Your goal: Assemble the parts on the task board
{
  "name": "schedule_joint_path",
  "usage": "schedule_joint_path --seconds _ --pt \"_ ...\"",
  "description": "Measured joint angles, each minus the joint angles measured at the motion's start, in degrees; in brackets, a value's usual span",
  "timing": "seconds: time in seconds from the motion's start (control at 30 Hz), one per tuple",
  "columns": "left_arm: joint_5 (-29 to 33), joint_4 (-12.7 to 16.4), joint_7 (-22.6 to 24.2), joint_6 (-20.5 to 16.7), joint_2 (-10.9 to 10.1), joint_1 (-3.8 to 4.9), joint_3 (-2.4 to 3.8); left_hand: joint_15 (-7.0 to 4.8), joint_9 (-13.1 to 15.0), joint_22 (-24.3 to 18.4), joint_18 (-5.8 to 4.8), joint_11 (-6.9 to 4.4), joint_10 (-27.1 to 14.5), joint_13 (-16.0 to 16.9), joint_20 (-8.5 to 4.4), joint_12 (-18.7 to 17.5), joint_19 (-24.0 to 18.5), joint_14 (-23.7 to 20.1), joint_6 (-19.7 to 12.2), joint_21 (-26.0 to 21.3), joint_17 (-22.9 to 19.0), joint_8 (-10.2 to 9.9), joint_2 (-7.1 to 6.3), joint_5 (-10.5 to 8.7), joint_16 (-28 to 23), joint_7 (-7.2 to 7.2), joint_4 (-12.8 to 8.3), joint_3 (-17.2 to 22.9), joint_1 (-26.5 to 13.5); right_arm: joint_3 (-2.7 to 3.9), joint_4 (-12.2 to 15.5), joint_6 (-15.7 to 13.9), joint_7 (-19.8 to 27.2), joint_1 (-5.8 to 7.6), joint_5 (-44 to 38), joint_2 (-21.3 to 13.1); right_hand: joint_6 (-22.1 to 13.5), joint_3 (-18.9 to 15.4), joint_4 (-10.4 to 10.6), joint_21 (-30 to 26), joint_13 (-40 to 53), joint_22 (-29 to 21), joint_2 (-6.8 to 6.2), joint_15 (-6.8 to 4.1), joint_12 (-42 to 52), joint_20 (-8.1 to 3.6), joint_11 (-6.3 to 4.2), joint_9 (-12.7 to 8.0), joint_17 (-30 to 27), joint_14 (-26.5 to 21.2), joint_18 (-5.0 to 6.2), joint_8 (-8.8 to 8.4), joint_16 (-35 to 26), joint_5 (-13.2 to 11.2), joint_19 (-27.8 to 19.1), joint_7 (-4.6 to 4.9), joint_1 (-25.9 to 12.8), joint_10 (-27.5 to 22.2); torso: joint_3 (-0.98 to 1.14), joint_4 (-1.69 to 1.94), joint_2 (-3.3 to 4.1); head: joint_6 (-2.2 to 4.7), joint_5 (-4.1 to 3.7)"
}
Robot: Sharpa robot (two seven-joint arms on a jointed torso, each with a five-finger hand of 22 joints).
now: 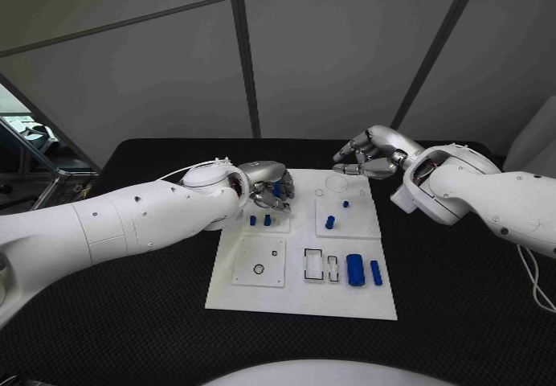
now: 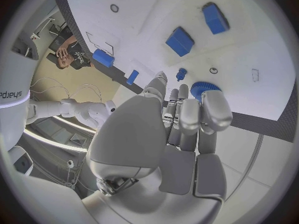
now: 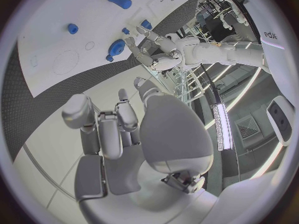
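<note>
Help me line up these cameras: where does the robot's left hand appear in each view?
Head view: left hand over the task board's far left corner.
Left wrist view: left hand in the circle's middle.
Right wrist view: left hand across the board, on its white arm.
Shared landmark: round blue part by its fingertips.

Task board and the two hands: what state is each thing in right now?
Task board: lying flat on the black table.
Left hand: reaches for a round blue part near its fingertips, over the board.
Right hand: holds nothing, fingers curled, at the board's far edge.
Two long blue parts: lying on the board's near right side.
</note>
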Motion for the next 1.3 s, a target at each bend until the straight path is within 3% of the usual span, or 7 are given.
schedule_joint_path --seconds 0.27,1.1,1.3 --pt "-2.65 -1.22 -1.28 0.44 1.68 0.0 -0.05 -0.26 -0.97 0.43 0.0 -0.11 0.94 -1.4 -0.13 -1.11 1.74 1.38 0.93 4.94 1.24 -0.71 0.2 0.0 1.62 -0.11 -0.04 2.08 0.26 0.0 0.02 0.01 0.0 0.0 0.0 0.07 0.0 0.0 0.0 0.0 0.0 0.0 0.0 0.0 0.0 0.0 0.0 0.0 0.0 0.0 0.0 0.0 0.0 0.36 0.0 0.0 0.0 0.0 -0.01 -0.01 0.03 -0.06 0.01" --pt "-4.69 -3.65 -3.13 4.17 3.46 -0.03 -0.09 -0.29 -1.92 0.42 0.01 -0.22 2.9 -3.04 -0.45 -2.66 2.06 1.9 2.45 6.14 0.82 -1.41 0.0 0.0 2.29 0.0 -0.47 6.01 1.37 0.0 0.11 0.03 -0.01 0.0 0.02 0.16 0.0 0.0 0.0 0.0 0.01 0.01 0.0 0.0 0.0 0.0 0.0 -0.04 0.04 0.0 0.01 0.0 0.0 0.36 0.0 0.0 0.0 0.0 -0.02 -0.03 0.01 0.0 -0.17" --pt "-4.86 -3.95 -3.23 4.65 3.68 -0.03 -0.07 -0.53 -2.19 0.42 0.02 -0.51 4.83 -3.61 -0.6 -3.31 2.2 2.14 3.6 6.97 0.99 -1.64 -0.22 0.0 2.76 -0.12 -0.91 8.63 1.59 0.0 0.12 0.03 -0.01 0.0 0.02 0.2 0.0 0.0 0.0 0.0 0.01 0.01 0.0 0.0 0.0 0.0 0.0 -0.04 0.03 0.0 0.0 0.0 0.0 0.69 0.0 0.0 0.0 0.0 -0.02 -0.03 -0.01 -0.16 -0.25"
